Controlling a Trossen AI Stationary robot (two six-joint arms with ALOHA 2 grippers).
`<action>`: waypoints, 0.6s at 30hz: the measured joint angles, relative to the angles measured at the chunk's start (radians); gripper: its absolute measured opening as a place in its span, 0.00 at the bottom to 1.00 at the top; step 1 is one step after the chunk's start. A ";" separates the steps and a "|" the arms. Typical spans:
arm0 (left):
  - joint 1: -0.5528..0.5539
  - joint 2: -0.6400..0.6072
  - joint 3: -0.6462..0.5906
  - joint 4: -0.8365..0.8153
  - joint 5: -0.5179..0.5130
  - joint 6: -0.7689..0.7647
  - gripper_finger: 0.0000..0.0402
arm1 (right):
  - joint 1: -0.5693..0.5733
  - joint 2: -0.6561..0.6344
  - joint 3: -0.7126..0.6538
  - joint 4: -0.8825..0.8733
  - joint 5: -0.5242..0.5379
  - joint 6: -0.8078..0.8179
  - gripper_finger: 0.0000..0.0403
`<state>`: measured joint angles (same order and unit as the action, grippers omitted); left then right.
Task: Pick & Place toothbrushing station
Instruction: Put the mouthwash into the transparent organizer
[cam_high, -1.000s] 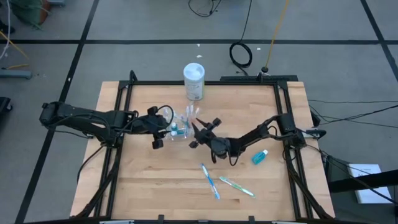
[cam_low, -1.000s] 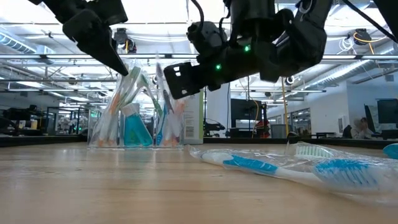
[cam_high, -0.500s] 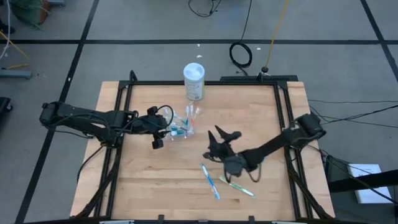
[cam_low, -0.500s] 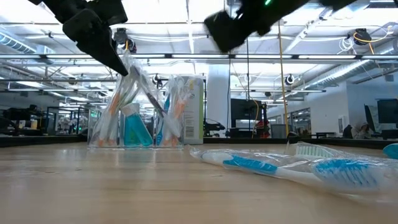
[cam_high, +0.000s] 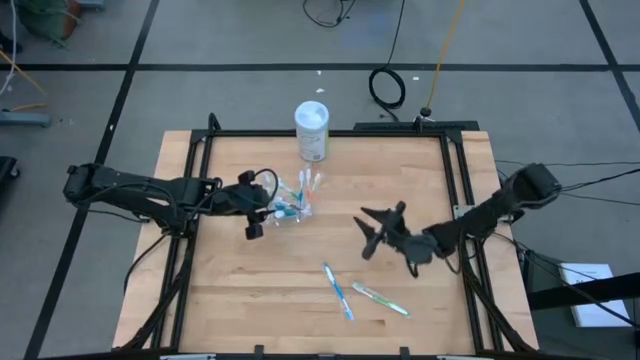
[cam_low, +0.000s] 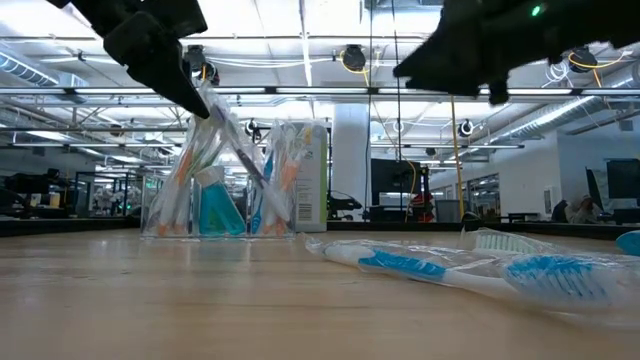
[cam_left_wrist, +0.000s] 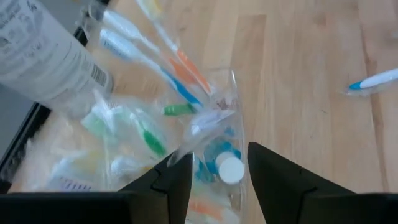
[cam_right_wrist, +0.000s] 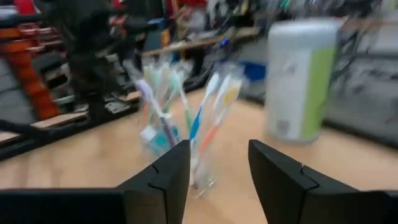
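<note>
The right gripper (cam_high: 372, 232) hangs empty with fingers apart above mid-table, the left gripper (cam_high: 268, 208) seemingly steadying the clear cup (cam_high: 291, 205), already stocked with brushes and a tube, while two toothbrushes (cam_high: 338, 291) lie unplaced near the front edge.

table: light wood top (cam_high: 250, 290), black frame round the edges
cup: clear plastic cup (cam_high: 291, 205) left of centre, stuffed w/ brushes + blue tube
canister: white/green canister (cam_high: 312, 131) at far edge
loose brushes: blue toothbrush (cam_high: 338, 291) & green toothbrush (cam_high: 380, 299) lying near front, just apart
</note>
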<state>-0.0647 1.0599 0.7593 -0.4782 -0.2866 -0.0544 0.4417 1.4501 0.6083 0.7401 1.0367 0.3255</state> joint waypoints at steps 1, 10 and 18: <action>0.000 0.000 0.000 0.012 0.000 0.005 0.40 | -0.027 -0.006 -0.005 -0.027 -0.067 0.047 0.39; 0.000 0.000 0.000 0.084 0.001 0.054 0.40 | -0.153 0.045 0.183 -0.655 -0.531 0.500 0.38; 0.001 0.000 0.000 0.190 0.000 0.181 0.40 | -0.122 0.007 0.216 -1.325 -0.937 1.067 0.38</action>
<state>-0.0638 1.0599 0.7593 -0.2882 -0.2867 0.1262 0.3200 1.4574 0.8246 -0.5853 0.0993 1.3923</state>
